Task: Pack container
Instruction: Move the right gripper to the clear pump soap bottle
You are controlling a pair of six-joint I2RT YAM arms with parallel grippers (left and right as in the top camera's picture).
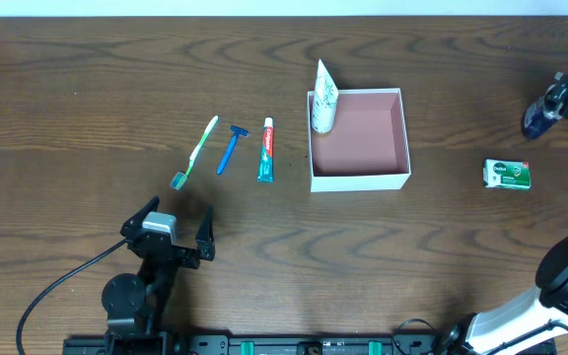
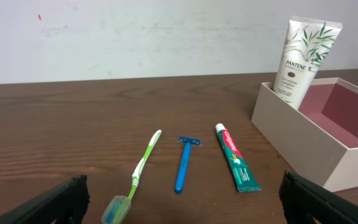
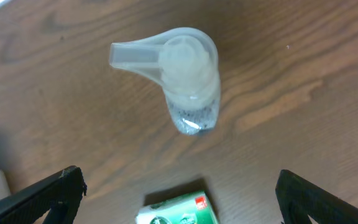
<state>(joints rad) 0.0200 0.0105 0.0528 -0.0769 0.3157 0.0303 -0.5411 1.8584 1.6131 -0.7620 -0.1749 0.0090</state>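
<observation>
The container (image 1: 358,180), white-walled and dusty pink inside, sits at the middle of the dark wood-grain desk (image 1: 87,79), with a pale wall (image 2: 135,37) beyond the far edge. A Pantene tube (image 1: 323,99) stands in its far left corner. Just left lie a toothpaste (image 1: 266,151), a razor (image 1: 231,148) and a toothbrush (image 1: 195,151). To the right are a soap packet (image 1: 508,175) and a pump bottle (image 3: 188,74), the bottle beneath the right pincer (image 3: 179,176), whose fingers are apart. The left pincer (image 1: 180,207), at the near left, is also spread wide.

Overhead looks straight down on the whole desk (image 1: 87,79). Left wrist, low, faces the container (image 2: 297,146), shared with overhead. Right wrist looks closely down on a pump bottle (image 3: 188,68).
</observation>
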